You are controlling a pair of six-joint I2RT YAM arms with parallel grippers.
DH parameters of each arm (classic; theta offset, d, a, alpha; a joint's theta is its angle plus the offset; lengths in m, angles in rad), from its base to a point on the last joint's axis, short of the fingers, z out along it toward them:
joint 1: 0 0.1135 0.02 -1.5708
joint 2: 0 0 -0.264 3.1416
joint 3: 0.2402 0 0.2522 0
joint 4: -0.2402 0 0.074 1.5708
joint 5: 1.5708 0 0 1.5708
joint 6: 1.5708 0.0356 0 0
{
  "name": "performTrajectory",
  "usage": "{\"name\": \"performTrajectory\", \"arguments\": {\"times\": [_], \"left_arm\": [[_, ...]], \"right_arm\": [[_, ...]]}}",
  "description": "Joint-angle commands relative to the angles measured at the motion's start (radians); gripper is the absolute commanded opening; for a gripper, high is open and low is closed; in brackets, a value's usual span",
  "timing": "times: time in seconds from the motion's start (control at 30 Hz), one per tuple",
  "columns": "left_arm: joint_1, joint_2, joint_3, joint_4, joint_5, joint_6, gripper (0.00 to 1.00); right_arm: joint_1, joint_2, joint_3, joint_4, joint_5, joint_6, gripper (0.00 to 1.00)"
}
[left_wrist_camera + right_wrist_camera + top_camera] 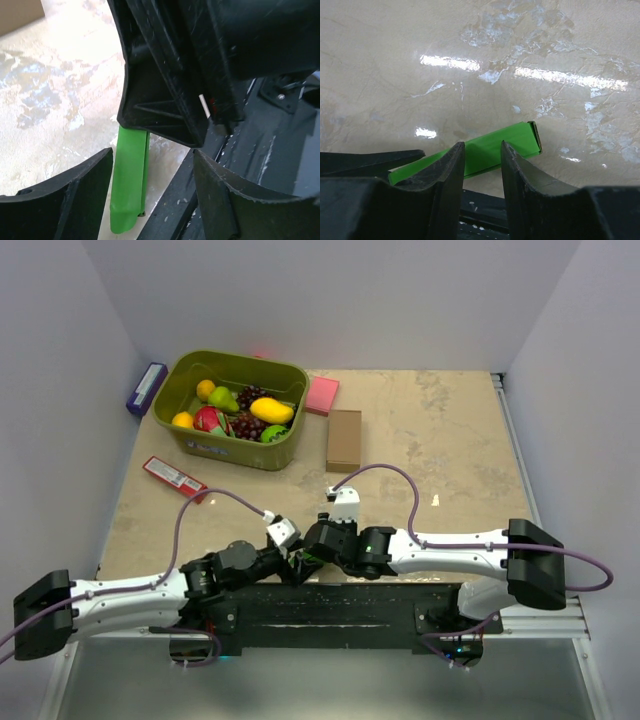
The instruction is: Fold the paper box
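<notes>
Straddling box (129, 180) with left hand (152, 160) spread, not touching; right hand (481, 147) gripping it, at desk's (470, 60) 6 o'clock. Seemingly final closing step; then needing steady pinch to tuck open end.

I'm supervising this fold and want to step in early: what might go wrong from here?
1. The left gripper and right gripper crowd together over the paper box; they may collide.
2. Only the right visibly clamps the box, so a nudge may push it against the black base plate beside it or let folds spring open.
</notes>
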Motion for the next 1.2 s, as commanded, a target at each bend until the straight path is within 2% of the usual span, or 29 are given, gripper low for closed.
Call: {"name": "performTrajectory", "arguments": {"times": [0.0, 0.2, 0.43, 0.67, 0.97, 1.17], "left_arm": [[0.005, -0.101, -0.02, -0.012, -0.01, -0.054, 0.7], [0.006, -0.144, -0.016, -0.11, -0.077, -0.133, 0.7], [0.006, -0.123, -0.004, -0.161, -0.194, -0.244, 0.6], [0.006, -0.126, -0.036, -0.161, -0.257, -0.32, 0.54], [0.006, -0.031, -0.02, -0.228, -0.21, -0.365, 0.44], [0.005, 0.058, 0.007, -0.256, -0.144, -0.356, 0.41]], "right_arm": [[0.011, 0.085, -0.086, -0.153, -0.184, 0.042, 0.38], [0.011, 0.088, -0.083, -0.153, -0.185, 0.039, 0.38], [0.011, 0.092, -0.081, -0.147, -0.19, 0.031, 0.38], [0.012, 0.092, -0.083, -0.144, -0.191, 0.031, 0.38], [0.011, 0.092, -0.084, -0.146, -0.193, 0.031, 0.38], [0.011, 0.094, -0.086, -0.144, -0.193, 0.033, 0.38]]}}
